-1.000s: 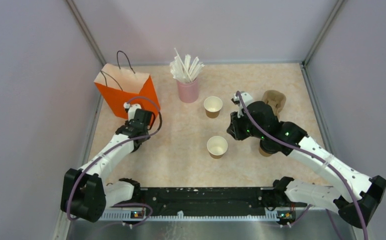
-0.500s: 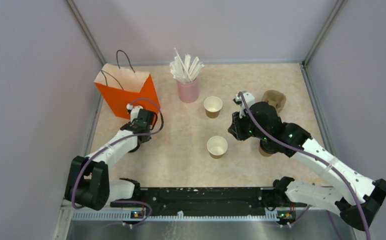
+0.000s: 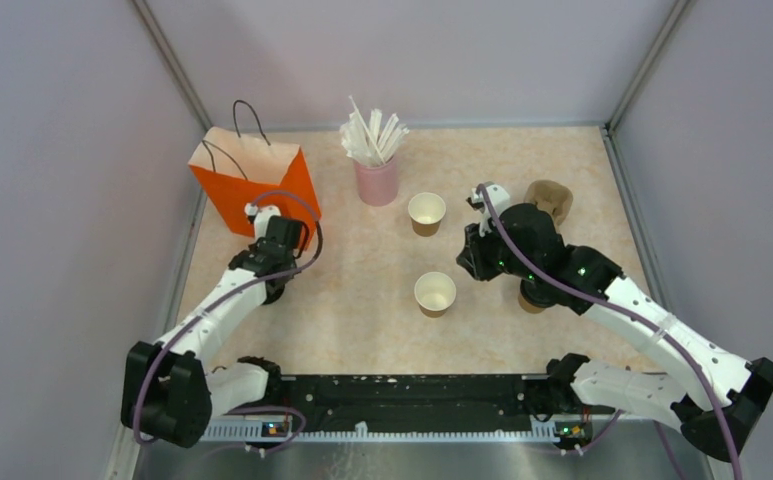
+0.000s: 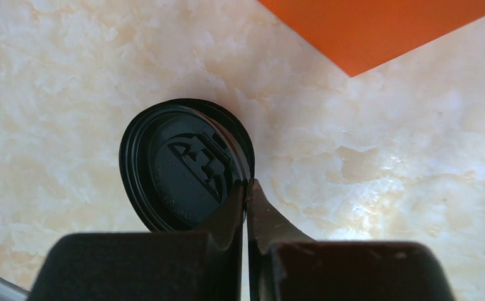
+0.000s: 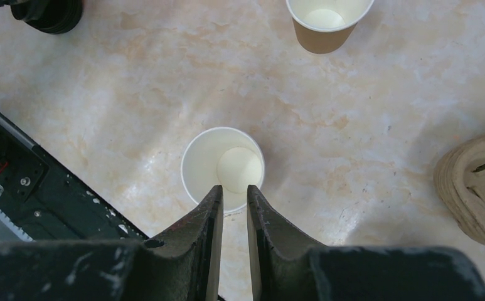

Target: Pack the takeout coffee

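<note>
— Where's the left gripper (image 4: 247,185)?
— At the left side of the table (image 3: 352,265), just in front of the orange bag (image 3: 252,185). Its fingers are pinched together on the right rim of the black lid (image 4: 177,169). I cannot tell whether the lid lies flat. The left wall is near, and open table lies to its right.
— And the right gripper (image 5: 233,188)?
— Its fingers are a narrow gap apart, gripping nothing, and aimed at the near cup (image 5: 223,164), which stands open-topped mid-table. The far cup (image 3: 426,211) stands behind it, apart.
— Anything crowding them?
— The pink cup of straws (image 3: 376,178) stands between the bag and the far cup. The pulp carrier (image 3: 549,199) sits toward the right edge, behind the right arm (a brown shape under that arm is mostly hidden). Bare table separates the lid from both cups.
</note>
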Controlling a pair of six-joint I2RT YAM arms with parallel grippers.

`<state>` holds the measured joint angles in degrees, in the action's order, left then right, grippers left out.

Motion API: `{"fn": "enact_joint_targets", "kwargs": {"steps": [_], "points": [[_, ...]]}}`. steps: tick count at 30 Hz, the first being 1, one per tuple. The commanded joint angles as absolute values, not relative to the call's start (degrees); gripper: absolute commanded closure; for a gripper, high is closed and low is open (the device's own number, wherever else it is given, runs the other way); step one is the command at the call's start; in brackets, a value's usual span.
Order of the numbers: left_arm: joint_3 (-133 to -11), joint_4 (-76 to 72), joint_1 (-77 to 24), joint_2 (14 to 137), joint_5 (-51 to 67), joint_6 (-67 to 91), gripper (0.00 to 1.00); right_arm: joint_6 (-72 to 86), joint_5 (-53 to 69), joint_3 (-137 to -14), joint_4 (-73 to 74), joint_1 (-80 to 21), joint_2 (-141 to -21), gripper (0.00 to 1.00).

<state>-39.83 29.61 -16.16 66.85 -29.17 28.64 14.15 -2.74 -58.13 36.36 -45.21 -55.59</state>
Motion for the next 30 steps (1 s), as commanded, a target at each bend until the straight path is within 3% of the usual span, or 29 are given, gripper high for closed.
{"fn": "enact_joint_targets", "kwargs": {"steps": [1,3,7,13,15,23,30], "points": [[-44.8,34.3,-15.9,60.9,-26.7,30.7,1.00,14.5,-2.3,-57.2,33.2,-45.6,-54.9,0.80],[-46.8,36.2,-15.9,57.7,-23.5,29.7,1.00,14.7,-2.7,-56.2,31.5,-45.6,-54.4,0.75],[-50.6,38.6,-15.9,50.3,-14.9,26.3,1.00,15.4,-0.9,-53.5,25.0,-45.7,-51.7,0.52],[-52.0,30.8,-15.9,39.3,19.5,24.8,1.00,13.4,8.9,-40.6,-3.0,-45.7,-43.2,0.34],[-51.8,27.9,-15.9,36.8,29.3,26.4,1.00,9.3,11.6,-35.0,-13.6,-45.6,-41.0,0.09],[-43.3,1.9,-15.9,31.9,57.7,43.6,1.00,-4.0,25.6,-24.0,-45.5,-46.0,-40.3,0.04],[-37.2,-24.4,-16.1,33.6,63.6,60.5,1.00,-26.0,17.9,-26.7,-47.5,-58.5,-47.7,0.04]]}}
